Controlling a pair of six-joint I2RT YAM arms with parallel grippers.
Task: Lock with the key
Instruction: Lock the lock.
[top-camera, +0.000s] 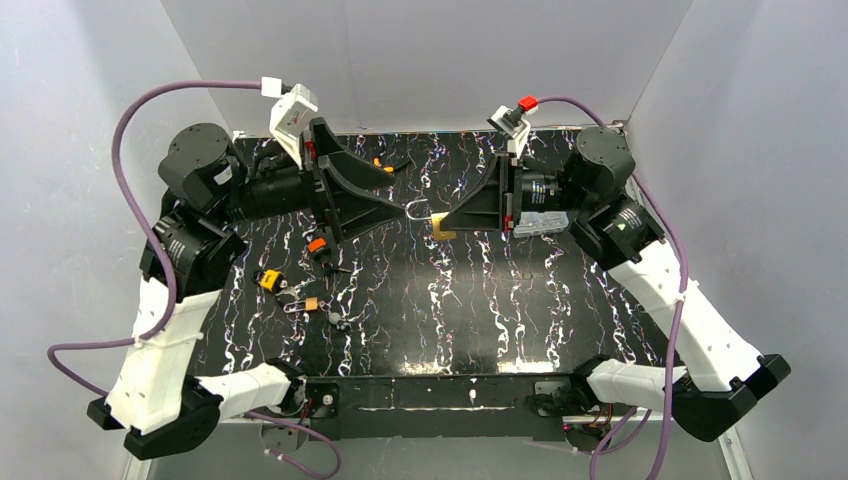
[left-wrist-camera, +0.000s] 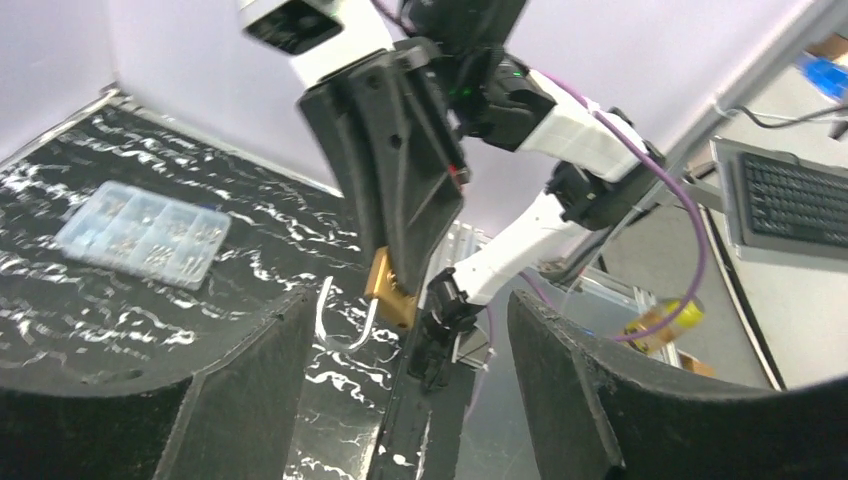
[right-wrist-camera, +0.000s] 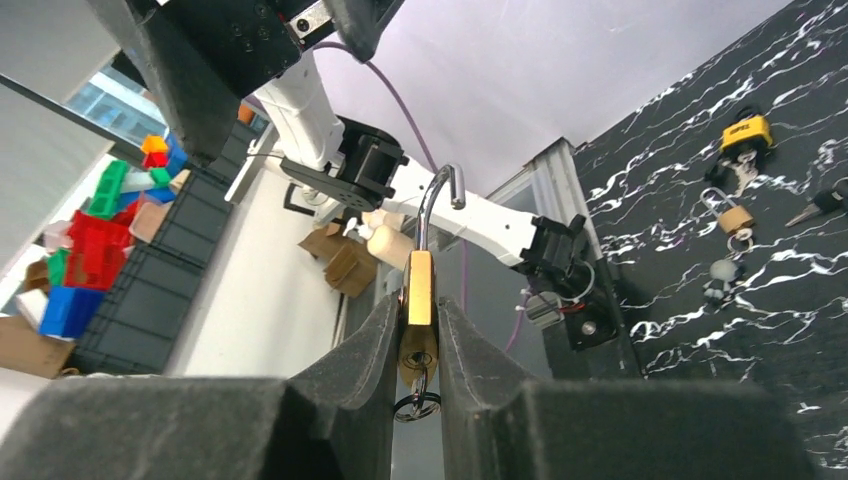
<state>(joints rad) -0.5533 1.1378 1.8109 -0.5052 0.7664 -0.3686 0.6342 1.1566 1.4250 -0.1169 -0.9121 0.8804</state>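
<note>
A brass padlock (top-camera: 441, 228) hangs above the middle of the black marbled table (top-camera: 480, 310). My right gripper (top-camera: 450, 220) is shut on its body. In the right wrist view the padlock (right-wrist-camera: 419, 290) stands between the pads, with its silver shackle (right-wrist-camera: 437, 195) swung open on top. A key with a ring (right-wrist-camera: 416, 404) sits in the keyhole underneath. My left gripper (top-camera: 398, 192) is open and empty, its tips just short of the shackle (top-camera: 418, 208). The left wrist view shows the padlock (left-wrist-camera: 390, 290) and shackle (left-wrist-camera: 340, 322) ahead of the spread fingers, nearer the left one.
A yellow padlock (top-camera: 270, 280), a small brass padlock (top-camera: 312, 303) with keys, and an orange-topped item (top-camera: 317, 245) lie on the table's left half. A clear parts box (left-wrist-camera: 145, 230) lies under the right arm. Grey walls close the table on three sides.
</note>
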